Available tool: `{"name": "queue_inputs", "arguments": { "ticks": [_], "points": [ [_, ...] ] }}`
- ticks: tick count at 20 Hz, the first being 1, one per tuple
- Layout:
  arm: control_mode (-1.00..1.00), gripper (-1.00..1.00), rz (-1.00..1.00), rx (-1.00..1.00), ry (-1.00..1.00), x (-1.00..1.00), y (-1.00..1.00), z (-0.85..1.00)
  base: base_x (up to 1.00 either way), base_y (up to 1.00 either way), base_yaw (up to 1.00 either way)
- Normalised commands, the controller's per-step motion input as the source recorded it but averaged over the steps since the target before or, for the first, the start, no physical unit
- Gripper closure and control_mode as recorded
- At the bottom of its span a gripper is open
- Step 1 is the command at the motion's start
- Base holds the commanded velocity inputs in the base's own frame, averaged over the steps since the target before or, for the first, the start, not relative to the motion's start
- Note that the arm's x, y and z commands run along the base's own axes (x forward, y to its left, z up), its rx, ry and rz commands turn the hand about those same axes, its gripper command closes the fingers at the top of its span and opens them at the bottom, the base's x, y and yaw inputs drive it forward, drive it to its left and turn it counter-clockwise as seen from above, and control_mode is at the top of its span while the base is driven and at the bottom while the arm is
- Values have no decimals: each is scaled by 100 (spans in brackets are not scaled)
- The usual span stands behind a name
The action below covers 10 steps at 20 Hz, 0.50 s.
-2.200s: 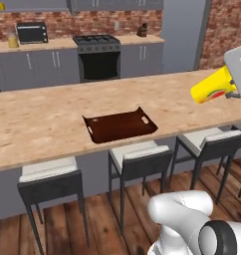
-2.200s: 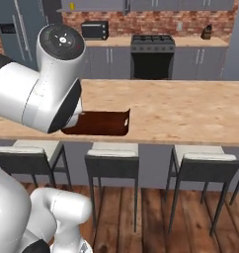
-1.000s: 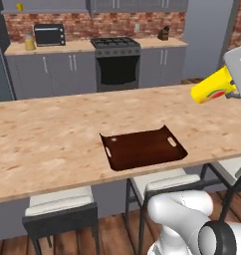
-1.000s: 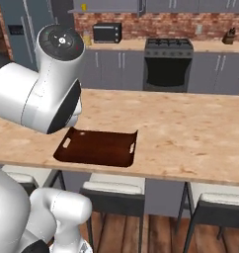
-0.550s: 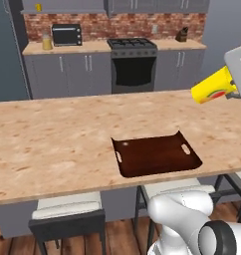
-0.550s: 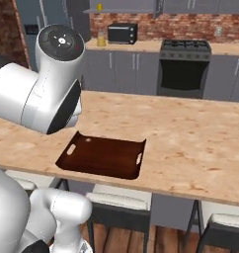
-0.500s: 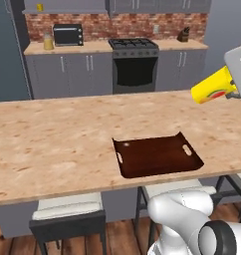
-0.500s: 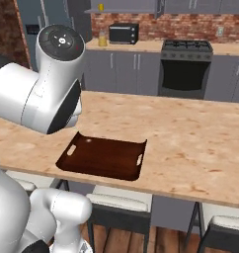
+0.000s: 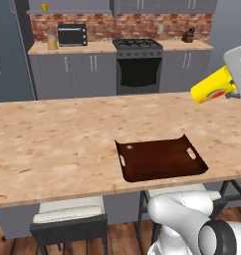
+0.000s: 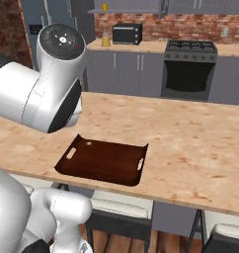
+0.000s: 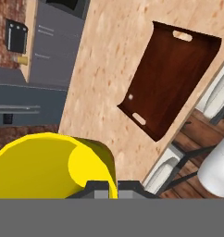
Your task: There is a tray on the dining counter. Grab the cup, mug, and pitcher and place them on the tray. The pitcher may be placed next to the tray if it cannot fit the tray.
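Up and to the right of the tray, well above the tabletop, the claw is clamped on the cup, carried on its side, so the tray lies down and left.

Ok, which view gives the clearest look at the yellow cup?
The left base view: the cup shows side-on, tilted, held in the air right of the tray, its fruit picture visible. The hand view shows its rim and inside close up.

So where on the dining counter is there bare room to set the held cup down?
The tray is bare inside its rim. The dining counter is bare left of it and behind it. The gripper holds the cup up and to the right of the tray.
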Motion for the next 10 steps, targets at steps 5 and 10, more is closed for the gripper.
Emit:
{"name": "queue_inputs", "arguments": {
  "ticks": [5,10],
  "points": [
    [100,100,0,0,0,0,0,0,37,0,0],
    [-100,100,0,0,0,37,0,-12,0,0,0]
  ]
}}
